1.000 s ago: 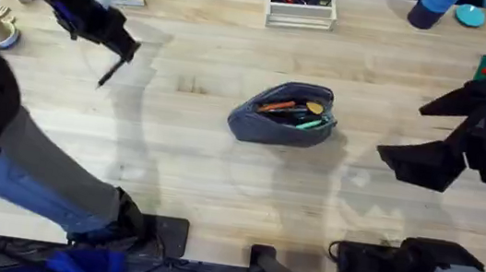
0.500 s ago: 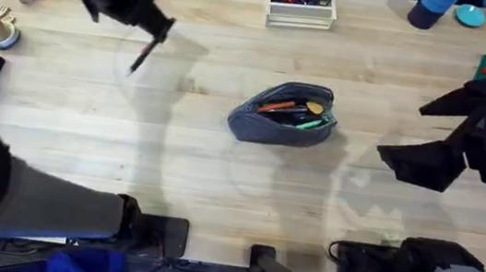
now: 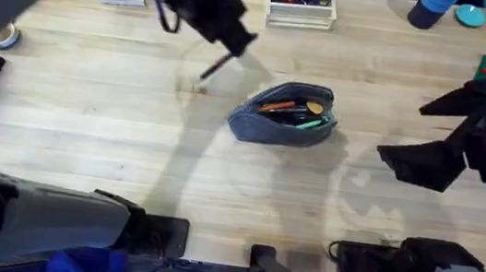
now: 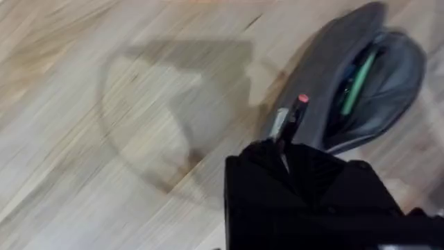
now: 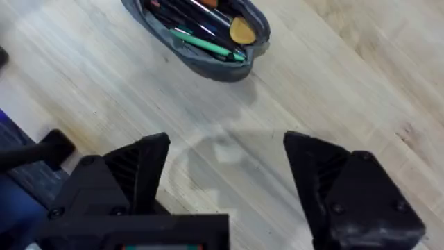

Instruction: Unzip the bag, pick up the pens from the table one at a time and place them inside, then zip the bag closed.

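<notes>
- While the bag point(image 3: 285, 113) lies unzipped mid-table point(image 3: 85, 135), pens point(image 3: 294, 113) are inside.
- Left gripper point(image 3: 217, 63) fingers grip a dark pen point(image 3: 215, 66), just beside the bag.
- Right gripper point(image 5: 225, 173) fingers spread apart, holding nothing.

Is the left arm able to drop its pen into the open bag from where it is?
No. The left end effector holds a dark pen above the table, just beside the bag. The bag's zipper gapes open, and nothing stands between them.

Left gripper point(image 3: 226, 48) up over the worktop point(image 3: 85, 135), dark pen point(image 3: 213, 66) pinched, just beside the unzipped pencil pouch point(image 3: 284, 113); right gripper point(image 3: 424, 140) apart.
</notes>
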